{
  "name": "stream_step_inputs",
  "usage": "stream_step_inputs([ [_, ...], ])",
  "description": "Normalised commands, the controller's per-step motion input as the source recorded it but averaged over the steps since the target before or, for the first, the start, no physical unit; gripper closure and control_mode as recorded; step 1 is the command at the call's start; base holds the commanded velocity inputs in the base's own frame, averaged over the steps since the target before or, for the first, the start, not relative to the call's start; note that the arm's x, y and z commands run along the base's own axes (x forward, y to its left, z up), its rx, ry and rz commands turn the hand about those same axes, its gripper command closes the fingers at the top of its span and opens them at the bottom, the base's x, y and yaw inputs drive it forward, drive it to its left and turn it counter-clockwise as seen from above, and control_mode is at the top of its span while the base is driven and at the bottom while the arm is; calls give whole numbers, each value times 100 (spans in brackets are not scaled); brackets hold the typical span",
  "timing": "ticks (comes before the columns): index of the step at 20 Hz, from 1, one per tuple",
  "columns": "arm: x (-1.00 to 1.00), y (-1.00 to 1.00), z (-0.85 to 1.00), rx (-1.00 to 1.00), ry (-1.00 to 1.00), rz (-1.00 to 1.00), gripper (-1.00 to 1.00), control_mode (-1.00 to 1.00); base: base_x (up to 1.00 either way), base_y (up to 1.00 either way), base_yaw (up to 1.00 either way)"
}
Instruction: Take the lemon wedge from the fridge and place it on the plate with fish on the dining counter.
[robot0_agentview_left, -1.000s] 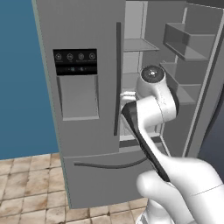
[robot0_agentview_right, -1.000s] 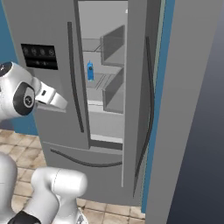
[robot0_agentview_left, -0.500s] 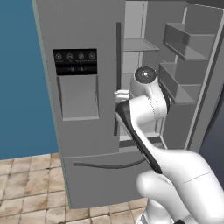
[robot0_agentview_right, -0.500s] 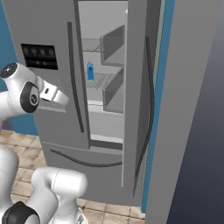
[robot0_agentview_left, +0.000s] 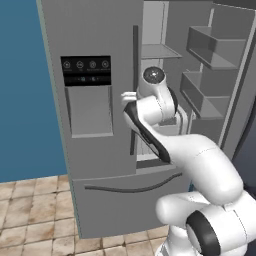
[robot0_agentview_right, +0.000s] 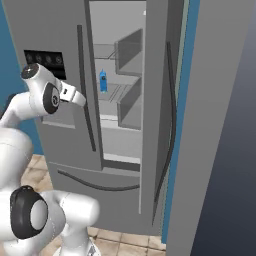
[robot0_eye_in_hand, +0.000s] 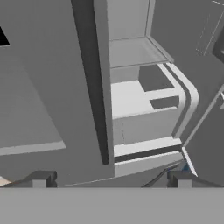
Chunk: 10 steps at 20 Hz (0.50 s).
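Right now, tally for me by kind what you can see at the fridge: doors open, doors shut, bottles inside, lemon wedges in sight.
Fridge doors open: 1
Doors shut: 1
Blue bottles: 1
Lemon wedges in sight: 0
Total: 3

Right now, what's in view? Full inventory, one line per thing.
fridge: one, grey, in front of the robot; right door swung open, left door shut with a black dispenser panel.
door handles: dark, vertical, one on the shut door, one on the open door.
bottom drawer: one, grey, shut, with a dark curved handle.
inner shelves: several, grey, inside the open compartment.
door bins: grey, on the inside of the open door.
small blue bottle: one, blue, upright on an inner shelf.
floor: beige tiles, below the fridge.
wall: blue, left of the fridge.
gripper: one, open, holding nothing, aimed at the fridge opening beside the shut door's handle.
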Motion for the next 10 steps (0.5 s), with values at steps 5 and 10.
stream_step_inputs([
  [5, 80, -13, -9, 1, 0, 18, -100, -100, 0, 0, 0],
  [10, 31, -1, -5, 2, -2, 20, -100, -100, 0, 0, 0],
])
